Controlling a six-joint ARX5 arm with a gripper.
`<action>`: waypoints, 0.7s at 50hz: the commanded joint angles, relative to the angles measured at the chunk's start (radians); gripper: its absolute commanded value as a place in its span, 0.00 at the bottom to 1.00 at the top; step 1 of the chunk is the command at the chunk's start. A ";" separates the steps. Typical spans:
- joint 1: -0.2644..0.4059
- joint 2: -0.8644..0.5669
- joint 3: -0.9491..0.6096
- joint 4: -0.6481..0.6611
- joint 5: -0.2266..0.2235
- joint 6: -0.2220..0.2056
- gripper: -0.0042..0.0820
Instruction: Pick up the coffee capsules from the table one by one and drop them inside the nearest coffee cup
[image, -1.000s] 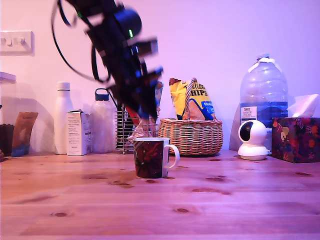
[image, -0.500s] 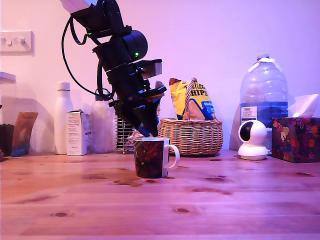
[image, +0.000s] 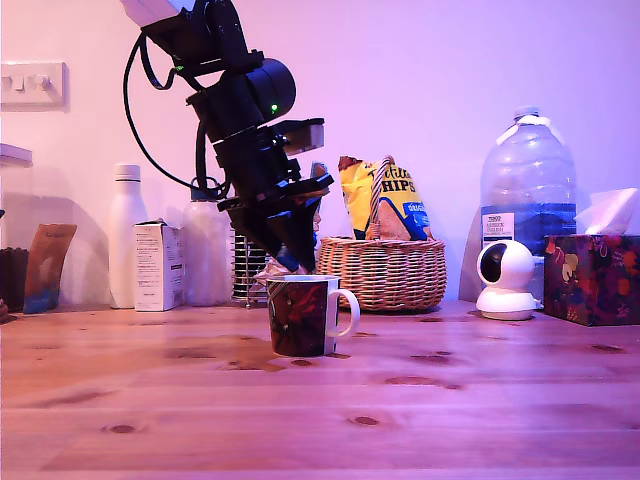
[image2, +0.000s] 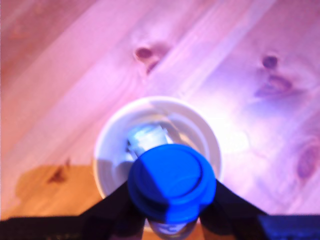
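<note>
In the exterior view my gripper (image: 290, 262) points down just above the rim of the coffee cup (image: 300, 318), a dark red-and-black patterned mug with a white handle, standing mid-table (image: 450, 420). The wrist view shows the gripper (image2: 171, 220) shut on a blue coffee capsule (image2: 171, 182), its dark fingers (image2: 116, 212) on either side. The capsule hangs directly over the cup's white inside (image2: 112, 155). A pale object (image2: 146, 137) lies in the cup bottom; what it is cannot be told.
Behind the cup stand a wicker basket (image: 383, 272) with crisp bags, a wire rack, a white bottle (image: 125, 235) and a carton (image: 158, 266). At the exterior view's right are a white camera (image: 505, 280), a water jug (image: 527, 190) and a tissue box (image: 592, 278).
A second ago the arm was blurred in motion; it has since come down a little and settled over the cup. Almost nothing moved in the last half second.
</note>
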 joint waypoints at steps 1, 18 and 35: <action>0.007 0.021 0.008 0.021 -0.011 0.001 0.67; 0.009 0.012 0.065 0.015 -0.050 0.005 0.83; 0.007 -0.043 0.085 -0.100 -0.044 0.020 0.21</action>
